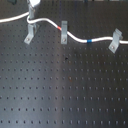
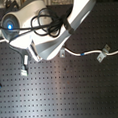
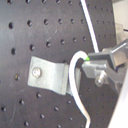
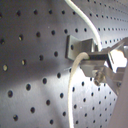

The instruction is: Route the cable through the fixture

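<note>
The white cable (image 1: 75, 37) runs across the back of the black perforated board, with a red band (image 1: 61, 28) and a blue band (image 1: 89, 41). The fixture (image 1: 30, 34), a leaning light-grey clip, stands at the first exterior view's left. My gripper (image 1: 33, 6) is just above it, shut on the cable. A cable loop (image 1: 29, 21) hangs below the fingers at the clip's top. In the first wrist view the cable (image 3: 74, 75) curves across the fixture's (image 3: 47, 75) edge beside the gripper (image 3: 90, 61). The second wrist view shows the same cable (image 4: 75, 75), fixture (image 4: 79, 46) and gripper (image 4: 93, 58).
An upright narrow grey clip (image 1: 64, 32) holds the cable by the red band. Another leaning clip (image 1: 116, 40) carries it at the first exterior view's right. In the second exterior view the arm (image 2: 43, 31) hides the gripper; the middle clip (image 2: 23, 67) and right clip (image 2: 103, 53) show.
</note>
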